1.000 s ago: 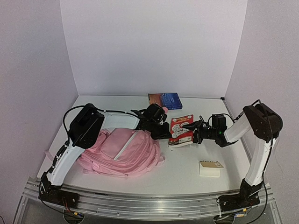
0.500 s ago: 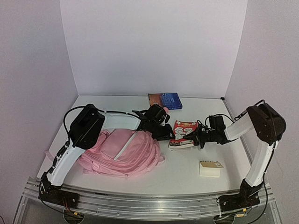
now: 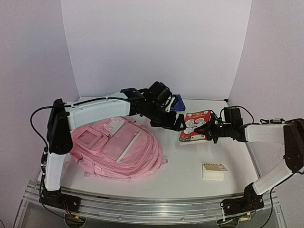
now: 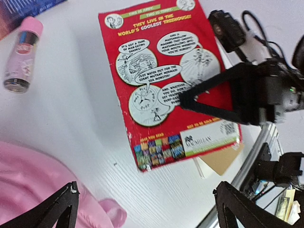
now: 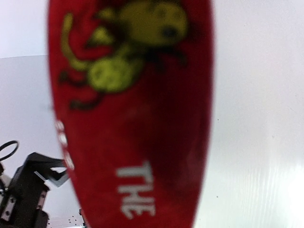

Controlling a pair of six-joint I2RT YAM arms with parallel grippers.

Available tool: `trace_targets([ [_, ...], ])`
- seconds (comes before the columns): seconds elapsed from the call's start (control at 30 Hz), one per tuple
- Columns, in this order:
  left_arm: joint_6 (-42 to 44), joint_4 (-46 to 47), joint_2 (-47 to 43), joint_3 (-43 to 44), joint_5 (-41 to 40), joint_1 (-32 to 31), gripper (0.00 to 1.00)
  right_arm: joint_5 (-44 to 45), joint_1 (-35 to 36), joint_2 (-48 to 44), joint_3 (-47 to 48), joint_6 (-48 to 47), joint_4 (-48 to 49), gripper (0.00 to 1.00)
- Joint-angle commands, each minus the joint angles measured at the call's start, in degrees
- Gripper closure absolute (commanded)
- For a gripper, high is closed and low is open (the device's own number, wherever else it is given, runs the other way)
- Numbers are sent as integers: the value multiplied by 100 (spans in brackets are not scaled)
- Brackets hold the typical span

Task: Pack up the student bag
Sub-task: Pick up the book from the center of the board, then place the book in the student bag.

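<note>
Your right gripper [image 3: 209,130] clamps the red book [image 3: 196,124], lifted just beside the pink student bag [image 3: 118,149] lying table-left. Your left gripper [image 3: 176,124] hangs wide open. Apparently nothing is packed yet.

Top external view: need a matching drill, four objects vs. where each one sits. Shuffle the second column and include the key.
Objects
1. student bag
2. red book
3. blue book
4. cream notepad

Places
A. clamped in the right gripper
B. far edge, partly hidden behind the left arm
C. near right, on its own
D. left side, lying flat

Pairs: 1-D, 2-A, 3-B, 4-C
</note>
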Motion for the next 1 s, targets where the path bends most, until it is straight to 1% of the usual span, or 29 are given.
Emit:
trace_targets([
  [0.0,191,-1288,-1225,-581,-1115,-234,1,165,19,-955,-84,-690,-885,100],
  [0.07,-52,-1682,-1423,-892,-1315,-293,0,205,19,-1260,-133,-887,-1213,100],
  [0.17,-313,-1941,-1522,-1229,-1435,-447,1,196,19,-1554,-165,-1064,-1676,100],
  [0.27,-599,-2488,-1295,-1115,-1758,-727,1,94,18,-1718,-216,-1133,-1836,100],
  [0.33,-715,-2805,-996,-901,-1929,-971,3,15,19,-1754,-237,-1208,-1929,100],
  [0.4,-772,-3016,-711,-715,-1929,-1104,9,0,15,-1768,-276,-1268,-2010,100],
  [0.47,-925,-3201,-448,-590,-2048,-1124,19,-21,19,-1773,-304,-1319,-2030,100],
  [0.6,-1156,-3351,-204,-442,-2301,-1124,39,-84,19,-1822,-335,-1374,-2054,100],
  [0.7,-1236,-3376,-116,-445,-2408,-1120,45,-112,19,-1877,-371,-1425,-2085,100],
  [0.77,-1269,-3389,-40,-427,-2446,-1102,52,-110,18,-1905,-395,-1445,-2102,100],
  [0.97,-1312,-3309,-77,-399,-2407,-1000,60,-147,19,-1909,-396,-1486,-2134,100],
])
